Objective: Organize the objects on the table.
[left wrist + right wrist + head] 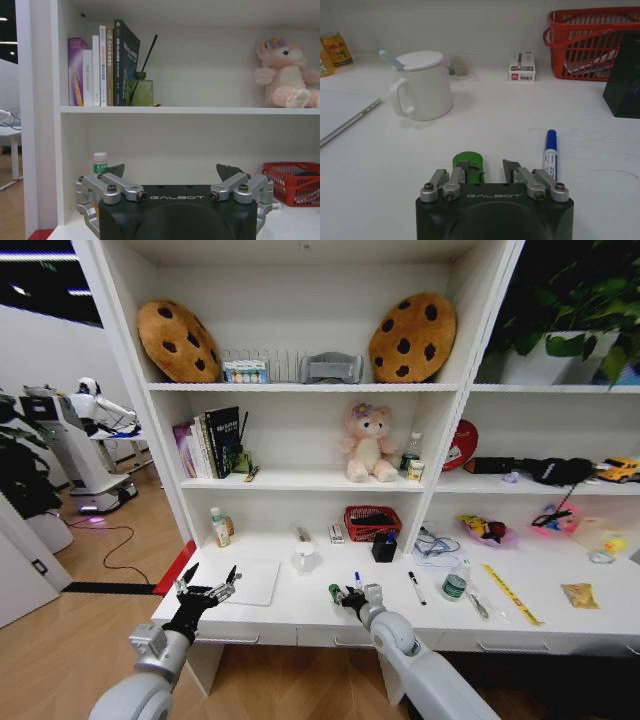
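Note:
On the white table (pixel 300 608), my right gripper (pixel 346 596) (pixel 485 170) is low at the front edge and partly closed. A tiny green item (pixel 334 590) (pixel 467 161) lies between its fingers, against one fingertip and apart from the other. A blue pen (pixel 357 580) (pixel 550 152) lies just beside it. My left gripper (pixel 208 583) (pixel 171 172) is open and holds nothing, raised at the near left corner of the silver laptop (pixel 248 581) (pixel 340 112). A black pen (pixel 416 587), a green-lidded jar (pixel 455 585) and a yellow ruler (pixel 511 593) lie further right.
A white mug (pixel 304 557) (pixel 422 85) with a spoon stands behind the green item. A red basket (pixel 372 522) (pixel 590 42) and a black holder (pixel 384 547) sit at the back. Shelves above hold books (pixel 102 65), a pink plush bear (pixel 367 443) and cookie cushions (pixel 178 340).

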Tool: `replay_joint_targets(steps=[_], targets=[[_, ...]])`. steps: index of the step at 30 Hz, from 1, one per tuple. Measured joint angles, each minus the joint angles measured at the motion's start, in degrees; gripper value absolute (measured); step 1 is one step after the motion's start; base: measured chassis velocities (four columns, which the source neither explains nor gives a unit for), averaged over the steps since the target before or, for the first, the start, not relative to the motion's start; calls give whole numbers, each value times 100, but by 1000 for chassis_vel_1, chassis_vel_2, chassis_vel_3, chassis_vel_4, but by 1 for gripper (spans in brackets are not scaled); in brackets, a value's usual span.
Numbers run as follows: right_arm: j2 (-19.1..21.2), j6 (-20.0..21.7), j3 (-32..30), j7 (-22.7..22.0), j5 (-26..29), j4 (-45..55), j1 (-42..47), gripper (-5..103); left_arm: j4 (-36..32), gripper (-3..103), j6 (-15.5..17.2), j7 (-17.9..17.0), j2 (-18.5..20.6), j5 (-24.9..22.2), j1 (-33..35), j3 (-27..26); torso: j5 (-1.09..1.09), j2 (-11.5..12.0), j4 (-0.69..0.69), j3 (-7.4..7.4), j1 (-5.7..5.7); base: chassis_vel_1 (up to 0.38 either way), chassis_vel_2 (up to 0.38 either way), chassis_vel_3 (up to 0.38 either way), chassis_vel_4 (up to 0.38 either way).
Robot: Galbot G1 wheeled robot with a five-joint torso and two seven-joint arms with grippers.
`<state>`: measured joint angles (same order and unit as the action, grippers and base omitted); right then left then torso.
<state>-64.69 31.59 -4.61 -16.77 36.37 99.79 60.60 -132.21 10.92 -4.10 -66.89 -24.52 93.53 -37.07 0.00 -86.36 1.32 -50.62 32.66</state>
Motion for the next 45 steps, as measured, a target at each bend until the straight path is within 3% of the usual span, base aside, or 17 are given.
replay_joint_targets(steps=[4,9,13,14,16,18,22,24,27,31,35,41,45], targets=[[59,-10,-56,64,-41,23,48,39,0,100,0,0,0,0,0,0,-1,0,2,0,0,0,0,0,0],[71,-36,-82,131,-37,3,49,52,0,100,0,0,0,0,0,0,0,0,1,0,0,0,0,0,0],[84,-47,-92,189,-37,8,55,41,0,100,0,0,0,0,0,0,0,0,1,0,0,0,0,0,0],[101,-50,-100,226,-45,30,61,33,0,100,0,0,0,0,0,0,0,0,1,0,0,0,0,0,0],[116,-54,-100,238,-51,64,68,37,0,100,0,0,0,0,0,0,0,0,1,0,0,0,0,0,0],[156,-72,-100,257,-81,163,106,54,0,100,0,0,0,0,0,0,0,0,1,0,0,0,0,0,0],[171,-122,-112,292,-179,197,153,59,0,100,0,0,0,0,0,0,0,0,1,0,0,0,0,0,0],[204,-137,-146,303,-231,302,250,76,0,100,0,0,0,0,0,0,0,0,1,0,0,0,0,0,0],[227,-134,-173,299,-233,381,326,82,0,100,0,0,0,0,0,0,0,0,1,0,0,0,0,0,0],[243,-130,-249,360,-256,343,399,96,0,100,0,0,0,0,0,0,0,0,1,0,0,0,0,0,0],[253,-146,-297,488,-286,265,371,100,0,100,0,0,0,0,0,0,0,0,1,-1,0,0,0,0,0],[372,-481,-324,1196,-540,42,96,100,0,100,0,0,0,0,0,0,0,0,1,0,0,0,0,0,0],[373,-596,-298,1390,-594,-123,-41,100,0,100,0,0,0,0,0,0,0,0,1,0,0,0,0,0,0]])
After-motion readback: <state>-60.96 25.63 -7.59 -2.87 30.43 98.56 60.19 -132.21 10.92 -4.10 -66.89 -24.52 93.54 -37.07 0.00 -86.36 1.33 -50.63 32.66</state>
